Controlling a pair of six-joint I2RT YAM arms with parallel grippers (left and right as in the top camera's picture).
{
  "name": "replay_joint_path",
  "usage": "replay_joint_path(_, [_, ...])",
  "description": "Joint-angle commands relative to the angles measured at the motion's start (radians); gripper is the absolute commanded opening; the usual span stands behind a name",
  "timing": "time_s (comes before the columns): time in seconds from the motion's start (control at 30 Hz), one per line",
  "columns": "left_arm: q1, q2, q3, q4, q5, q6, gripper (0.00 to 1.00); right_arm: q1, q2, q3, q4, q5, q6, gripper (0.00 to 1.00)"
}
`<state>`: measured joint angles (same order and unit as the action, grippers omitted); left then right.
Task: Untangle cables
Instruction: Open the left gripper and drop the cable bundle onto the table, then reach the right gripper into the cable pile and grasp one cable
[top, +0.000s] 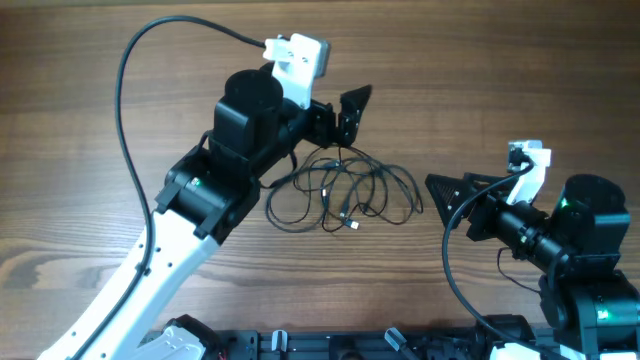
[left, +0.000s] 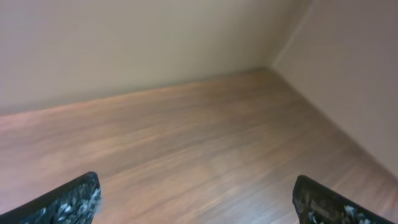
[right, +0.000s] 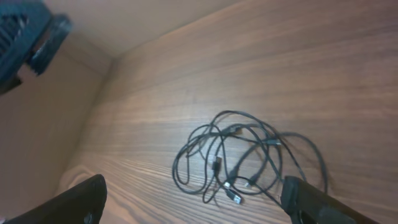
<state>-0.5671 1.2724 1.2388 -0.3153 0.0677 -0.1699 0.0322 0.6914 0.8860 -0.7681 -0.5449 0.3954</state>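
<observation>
The cables (top: 345, 192) are thin dark wires in loose tangled loops with small plug ends, lying mid-table. They also show in the right wrist view (right: 245, 155). My left gripper (top: 352, 110) is open and empty, held just behind the far edge of the bundle; its fingertips show at the bottom corners of the left wrist view (left: 199, 202), with only bare wood between them. My right gripper (top: 450, 193) is open and empty, a short way right of the cables and pointing at them; its fingers frame the bundle in the right wrist view (right: 196, 202).
The wooden table (top: 500, 80) fills the view. A thick black arm cable (top: 125, 100) arcs over the left side. Walls rise beyond the table's far edge (left: 155, 37).
</observation>
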Motion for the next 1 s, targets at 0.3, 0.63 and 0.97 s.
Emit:
replay_joint_path(0.3, [0.063, -0.045, 0.006, -0.429, -0.260, -0.175, 1.00, 0.000, 0.029, 0.005, -0.050, 0.085, -0.169, 1.00])
replay_joint_path(0.63, [0.225, -0.098, 0.006, -0.573, -0.116, -0.090, 1.00, 0.000, 0.292, 0.005, -0.051, 0.024, -0.400, 1.00])
replay_joint_path(0.97, [0.233, -0.100, 0.006, -0.596, -0.117, -0.092, 1.00, 0.026, 0.644, 0.005, -0.019, -0.191, -0.525, 1.00])
